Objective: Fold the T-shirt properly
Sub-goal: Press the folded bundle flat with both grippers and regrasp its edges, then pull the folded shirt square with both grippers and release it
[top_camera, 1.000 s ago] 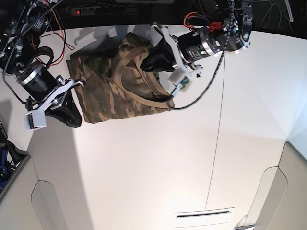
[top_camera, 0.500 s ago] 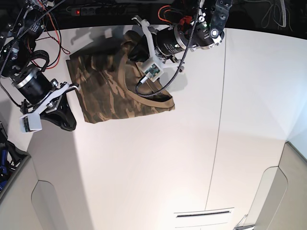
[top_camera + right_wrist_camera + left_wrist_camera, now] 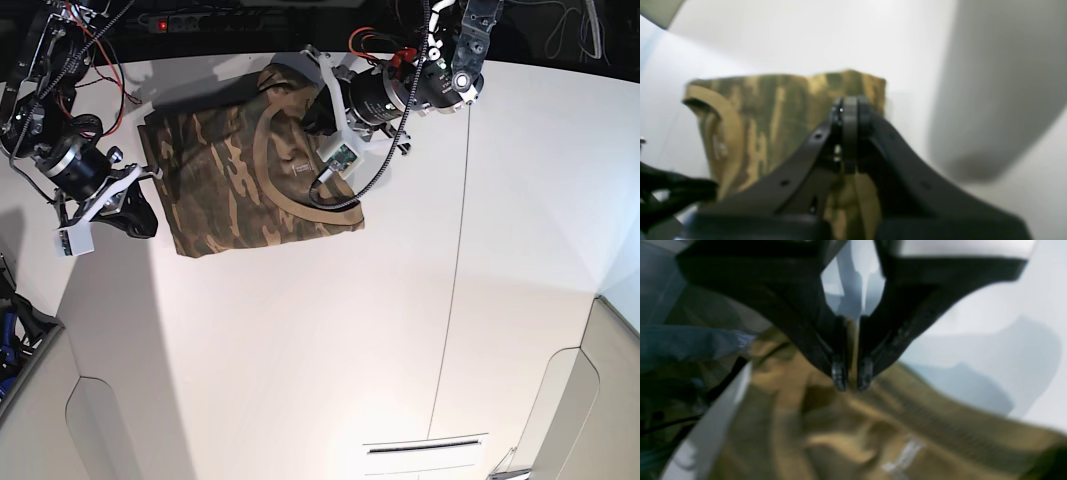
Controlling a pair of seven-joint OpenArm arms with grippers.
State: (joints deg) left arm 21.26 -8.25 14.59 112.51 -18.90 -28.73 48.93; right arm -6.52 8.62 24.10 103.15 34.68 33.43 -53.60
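Observation:
The camouflage T-shirt (image 3: 225,185) lies folded at the table's back left, its tan collar (image 3: 260,150) curving across it. My left gripper (image 3: 312,102) hovers low over the shirt's upper right part. In the left wrist view its fingertips (image 3: 840,376) stand a sliver apart with a tan strip of cloth between them, above the collar and white neck label (image 3: 903,456). My right gripper (image 3: 145,220) sits at the shirt's left edge. In the right wrist view it (image 3: 848,108) is shut with nothing held, and the T-shirt (image 3: 773,106) lies beyond it.
A power strip (image 3: 165,22) with a red light and loose cables runs along the dark back edge. Grey panels stand at the front left (image 3: 95,420) and front right (image 3: 575,400). A thin seam (image 3: 455,250) crosses the white table (image 3: 300,330).
The left arm swung left across the shirt, then came back a little to the right. The right arm sank slightly along the shirt's left edge. The shirt's outline has hardly shifted.

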